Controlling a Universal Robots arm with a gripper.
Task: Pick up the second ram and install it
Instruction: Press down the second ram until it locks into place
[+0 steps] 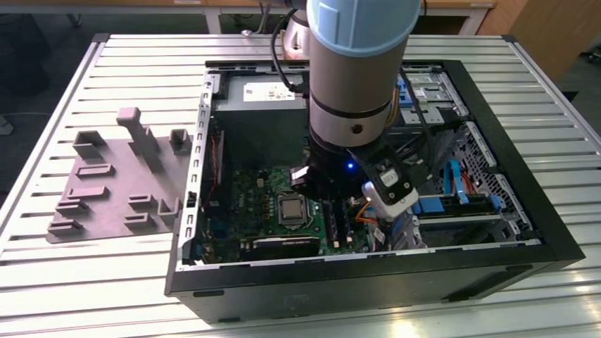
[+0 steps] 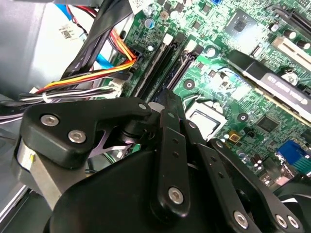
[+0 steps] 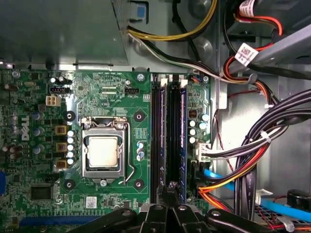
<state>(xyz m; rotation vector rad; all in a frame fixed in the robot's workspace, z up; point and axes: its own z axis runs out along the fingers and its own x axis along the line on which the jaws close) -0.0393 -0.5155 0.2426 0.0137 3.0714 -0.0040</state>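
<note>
Now we see our black metal linkage gripper (image 3: 170, 199) low in the first wrist view, closed over the long black slots (image 3: 156, 141), seemingly pressing home the second ram (image 3: 183, 141), a thin dark stick seated upright in the rightmost slot.

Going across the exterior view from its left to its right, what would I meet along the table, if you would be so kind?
Grey plastic tray → green board inside the open computer case → gripper over the long black slots → blue cables.
</note>
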